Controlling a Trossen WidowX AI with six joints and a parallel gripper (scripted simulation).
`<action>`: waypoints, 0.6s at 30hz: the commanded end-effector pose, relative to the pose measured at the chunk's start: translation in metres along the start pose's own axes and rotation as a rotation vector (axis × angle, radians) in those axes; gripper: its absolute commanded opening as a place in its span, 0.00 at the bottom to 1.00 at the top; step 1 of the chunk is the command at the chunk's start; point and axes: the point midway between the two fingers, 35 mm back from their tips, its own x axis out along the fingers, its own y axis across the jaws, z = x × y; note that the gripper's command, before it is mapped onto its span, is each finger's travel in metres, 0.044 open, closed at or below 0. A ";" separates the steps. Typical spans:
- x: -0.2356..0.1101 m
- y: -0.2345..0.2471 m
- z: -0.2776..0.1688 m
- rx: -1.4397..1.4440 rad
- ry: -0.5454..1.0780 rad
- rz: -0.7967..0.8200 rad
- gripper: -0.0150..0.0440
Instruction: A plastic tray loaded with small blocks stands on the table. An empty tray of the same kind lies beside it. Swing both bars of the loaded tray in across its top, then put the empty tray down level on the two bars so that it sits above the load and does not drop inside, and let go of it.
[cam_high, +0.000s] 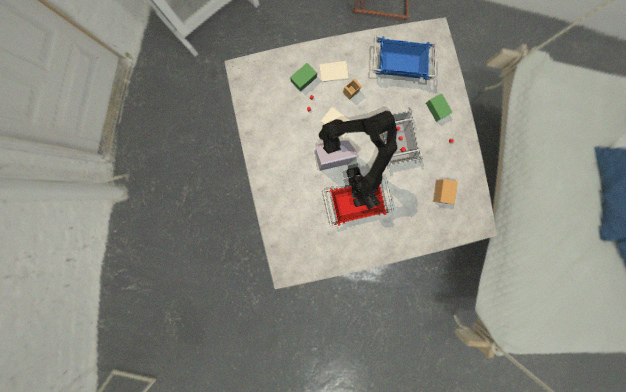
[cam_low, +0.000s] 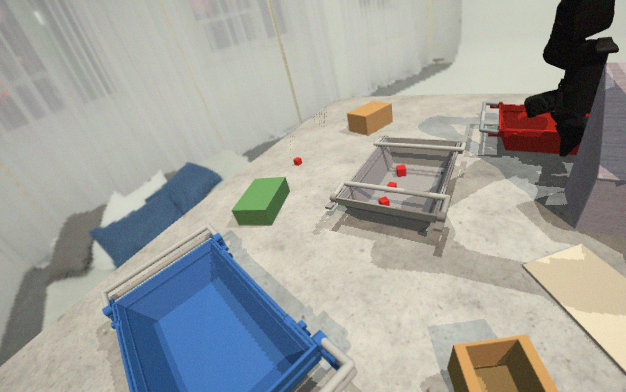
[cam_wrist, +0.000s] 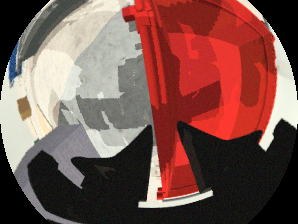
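Observation:
The loaded grey tray (cam_high: 410, 134) (cam_low: 390, 214) holds red blocks (cam_high: 400, 138) (cam_low: 401, 170). In the exterior view its near bar (cam_low: 420, 193) and far bar (cam_low: 420, 147) both lie in across its top. The empty red tray (cam_high: 345, 206) (cam_low: 525, 142) (cam_wrist: 225, 75) stands on the table, its bars (cam_low: 482, 117) out at its ends. My gripper (cam_high: 361, 189) (cam_low: 555, 127) (cam_wrist: 164, 125) points down with its fingers partly open, on either side of the red tray's long wall nearer the mauve block. Contact with the wall cannot be made out.
The mauve block (cam_high: 336, 155) (cam_low: 600, 200) (cam_wrist: 75, 147) stands close beside the gripper. An empty blue tray (cam_high: 404, 59) (cam_low: 210, 330) stands at the far side. An orange block (cam_high: 445, 191) (cam_low: 370, 118), a green block (cam_high: 439, 107) (cam_low: 261, 200) and an open orange box (cam_high: 352, 89) lie around.

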 end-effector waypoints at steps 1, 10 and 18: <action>0.000 0.001 0.000 0.005 -0.002 0.006 0.45; 0.000 0.001 0.000 0.005 -0.002 0.006 0.34; -0.005 0.001 0.001 0.005 -0.002 0.006 0.25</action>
